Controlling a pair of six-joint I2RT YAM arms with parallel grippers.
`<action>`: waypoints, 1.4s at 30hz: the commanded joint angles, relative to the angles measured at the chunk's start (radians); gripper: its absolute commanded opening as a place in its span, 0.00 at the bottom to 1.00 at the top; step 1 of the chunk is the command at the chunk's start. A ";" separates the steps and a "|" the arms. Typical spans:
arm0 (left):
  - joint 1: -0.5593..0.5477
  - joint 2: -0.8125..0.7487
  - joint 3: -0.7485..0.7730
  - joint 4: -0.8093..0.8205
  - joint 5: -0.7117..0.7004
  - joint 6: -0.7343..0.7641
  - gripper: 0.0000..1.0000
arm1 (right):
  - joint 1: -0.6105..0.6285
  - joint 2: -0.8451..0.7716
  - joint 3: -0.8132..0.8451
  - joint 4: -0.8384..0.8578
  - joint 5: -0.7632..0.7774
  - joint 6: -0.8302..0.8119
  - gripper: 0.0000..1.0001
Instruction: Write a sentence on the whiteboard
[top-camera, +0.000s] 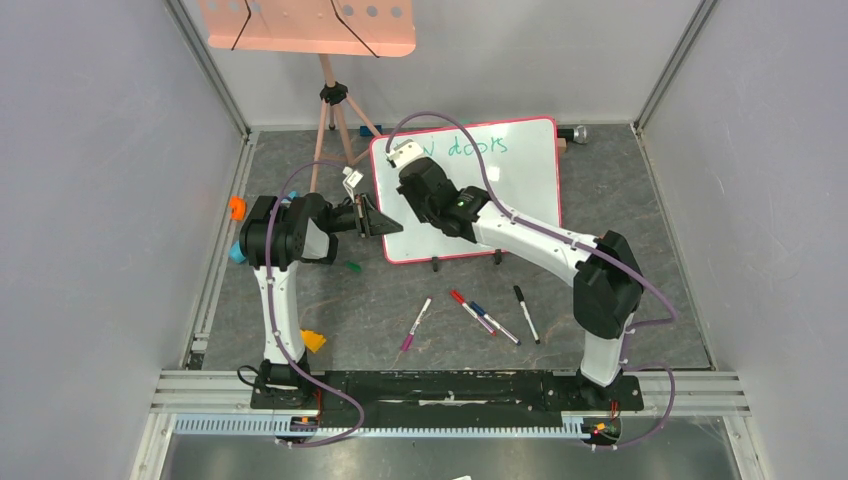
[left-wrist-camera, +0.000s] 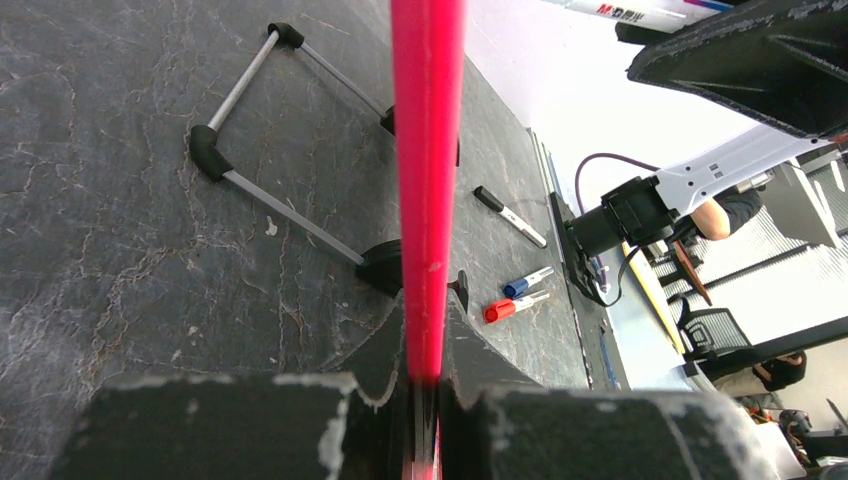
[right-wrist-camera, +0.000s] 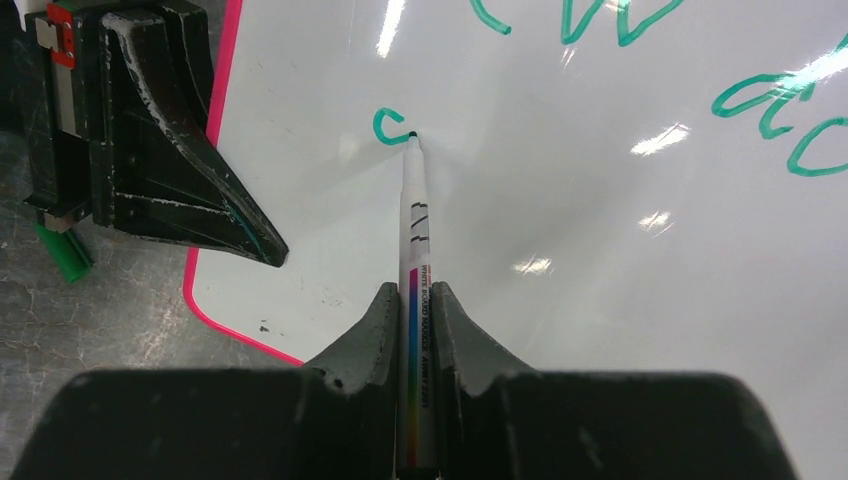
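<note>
- The right hand (right-wrist-camera: 410, 300) is pinched around a green marker (right-wrist-camera: 414, 215). The marker's tip is touching the whiteboard (right-wrist-camera: 620, 300) at a small green curl in its lower left part.
- The left hand (left-wrist-camera: 425, 395) is pressed together on the pink frame (left-wrist-camera: 428, 150) at the whiteboard's left edge, so the board is judged to be steadied there.
- The sentence (top-camera: 478, 146) is seen only as one green line along the whiteboard's top. A second line appears barely begun.
- If the tip is pushed too hard, the whiteboard could be rocked on its feet (top-camera: 434, 264) or slid within the left hand, and the stroke would be bent.
- The top line could be smudged by the right arm, which is stretched across the whiteboard.
- Loose markers (top-camera: 417, 322) are scattered on the surface (top-camera: 620, 180) in front of the whiteboard, well apart from both hands.
- The only container-like thing seen is a perforated pink tray (top-camera: 300, 25) on a tripod (top-camera: 333, 110) behind the whiteboard. It is partly cropped, and nothing is seen lying on it.
</note>
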 joint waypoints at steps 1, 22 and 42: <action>0.016 0.052 0.008 0.031 -0.099 0.050 0.02 | -0.031 0.016 0.057 -0.013 0.016 -0.015 0.00; 0.017 0.053 0.008 0.031 -0.096 0.049 0.02 | -0.029 0.019 0.033 -0.014 -0.091 -0.016 0.00; 0.016 0.053 0.008 0.031 -0.097 0.050 0.02 | -0.041 -0.097 0.031 0.020 -0.074 -0.016 0.00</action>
